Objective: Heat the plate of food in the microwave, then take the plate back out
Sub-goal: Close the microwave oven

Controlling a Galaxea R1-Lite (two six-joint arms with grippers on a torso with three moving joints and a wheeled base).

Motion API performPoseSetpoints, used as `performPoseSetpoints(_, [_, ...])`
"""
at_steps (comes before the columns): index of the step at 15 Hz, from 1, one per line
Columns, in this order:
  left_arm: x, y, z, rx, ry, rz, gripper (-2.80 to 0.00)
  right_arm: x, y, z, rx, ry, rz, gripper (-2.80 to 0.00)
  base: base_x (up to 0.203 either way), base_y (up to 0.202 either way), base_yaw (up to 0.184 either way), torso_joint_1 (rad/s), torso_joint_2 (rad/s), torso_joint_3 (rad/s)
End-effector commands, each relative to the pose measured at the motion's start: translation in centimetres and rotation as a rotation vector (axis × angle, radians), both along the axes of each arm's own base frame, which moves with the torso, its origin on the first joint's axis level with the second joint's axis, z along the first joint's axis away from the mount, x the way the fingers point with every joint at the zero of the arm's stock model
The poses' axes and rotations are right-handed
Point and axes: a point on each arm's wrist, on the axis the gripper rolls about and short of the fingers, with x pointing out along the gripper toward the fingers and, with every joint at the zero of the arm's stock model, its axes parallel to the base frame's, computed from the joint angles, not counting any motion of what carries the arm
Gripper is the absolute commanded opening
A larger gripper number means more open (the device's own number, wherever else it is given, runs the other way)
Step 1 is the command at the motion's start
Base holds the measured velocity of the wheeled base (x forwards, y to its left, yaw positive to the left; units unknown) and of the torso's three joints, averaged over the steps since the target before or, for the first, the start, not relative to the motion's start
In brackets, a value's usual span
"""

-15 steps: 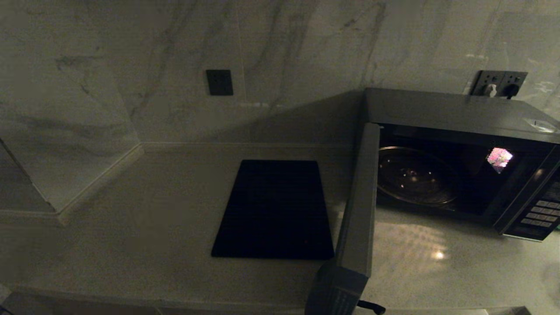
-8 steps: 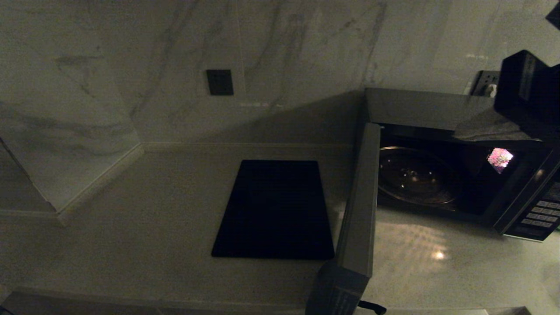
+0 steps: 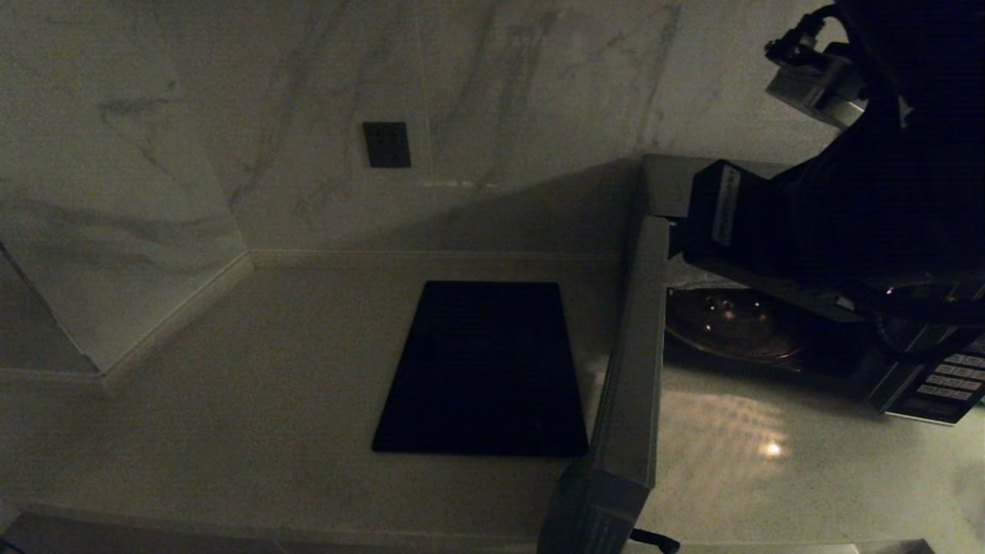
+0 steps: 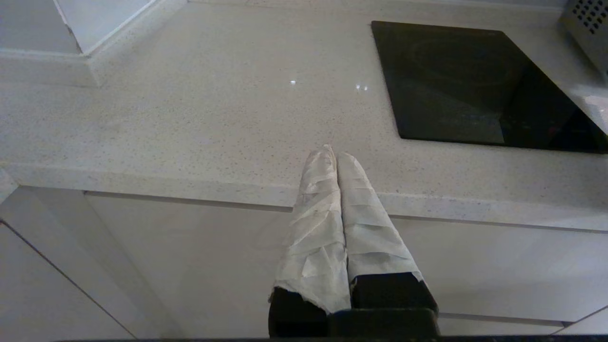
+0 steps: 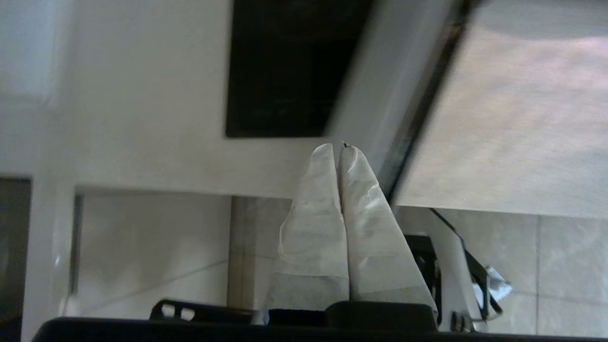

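Note:
The microwave (image 3: 927, 381) stands at the right of the counter with its door (image 3: 632, 362) swung wide open. An empty glass turntable (image 3: 731, 323) shows inside. The plate of food is out of view in every frame. My right arm (image 3: 862, 192) reaches in from the upper right, above the microwave's top, and hides most of the cavity. In the right wrist view my right gripper (image 5: 339, 149) is shut and empty, right beside the open door's edge (image 5: 380, 95). My left gripper (image 4: 335, 154) is shut and empty, low at the counter's front edge.
A flat black slab (image 3: 485, 369) is set in the counter left of the door; it also shows in the left wrist view (image 4: 465, 80). A dark wall plate (image 3: 386, 144) sits on the marble back wall. The counter's corner ledge (image 3: 177, 315) runs at the left.
My right arm has swung in from the upper right and leftward over the microwave, now covering its top and the lit patch inside. The door and the slab have not moved.

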Motion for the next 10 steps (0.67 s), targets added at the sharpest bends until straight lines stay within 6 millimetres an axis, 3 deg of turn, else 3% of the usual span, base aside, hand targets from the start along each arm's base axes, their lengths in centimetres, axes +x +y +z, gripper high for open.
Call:
performPoseSetpoints(1, [0.0, 0.0, 0.0, -0.001, 0.0, 0.0, -2.8, 0.1, 1.5, -0.9, -0.023, 0.017, 0.028, -2.8, 0.0, 0.0, 0.0, 0.0, 0.0, 0.0])
performPoseSetpoints(10, [0.0, 0.0, 0.0, -0.001, 0.0, 0.0, -2.8, 0.2, 3.6, -2.7, -0.055, 0.063, 0.049, -2.8, 0.0, 0.0, 0.0, 0.0, 0.0, 0.0])
